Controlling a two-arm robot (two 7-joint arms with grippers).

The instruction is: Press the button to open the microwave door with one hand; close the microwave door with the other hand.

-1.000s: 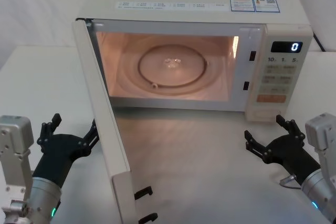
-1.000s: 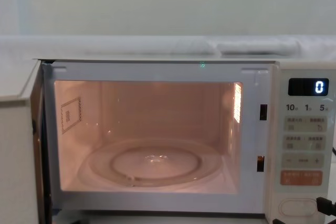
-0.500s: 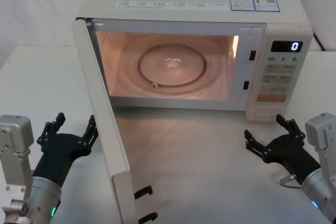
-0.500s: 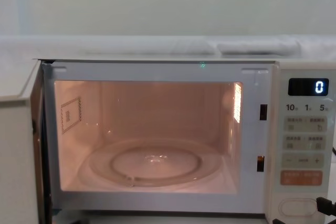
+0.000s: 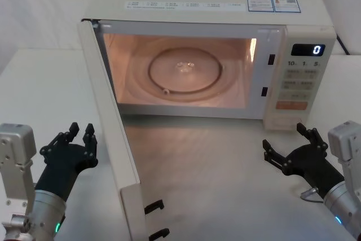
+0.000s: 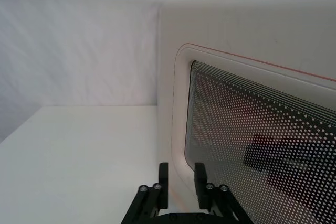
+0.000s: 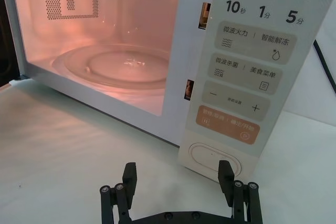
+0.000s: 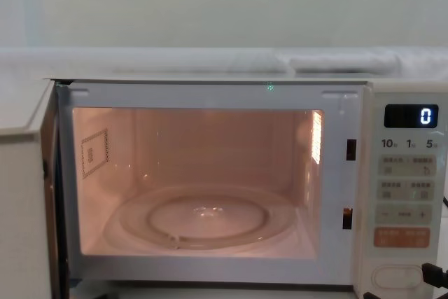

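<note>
**Kid:** From the head view, what do you see?

**Helper:** The microwave (image 5: pixel 208 9) sits at the back of the white table (image 5: pixel 34 83). Its door (image 5: pixel 110 134) swings wide out toward the robot, and the light glows inside. The left claw (image 5: pixel 78 135) is just beside the door's outer face, its fingers close together, almost shut on nothing. The right claw (image 5: pixel 285 148) rests low in front of the key panel, fingers spread open, holding nothing.

**Kid:** What could go wrong?

**Helper:** I think the left claw has to push the door shut. If it pushes near the hinge, the door may hardly move. If it shoves hard, the microwave could slide back.

**Kid:** And the left wrist view?

**Helper:** The 2 fingers (image 6: pixel 164 174) sit close together, right by the door's dotted window (image 6: pixel 262 140). I cannot tell if they touch it. A tip could scrape the glass.

**Kid:** The right wrist view?

**Helper:** The big button (image 7: pixel 214 158) is at the bottom of the panel, under the orange key (image 7: pixel 227 125). The open right claw hangs just in front of it. If it bumps the button while the door closes, the door could pop open again.

**Kid:** The chest view?

**Helper:** The glass plate (image 8: pixel 203 218) lies inside, and the screen (image 8: pixel 411 115) shows 0. The latch may not click if the push is weak.
</note>
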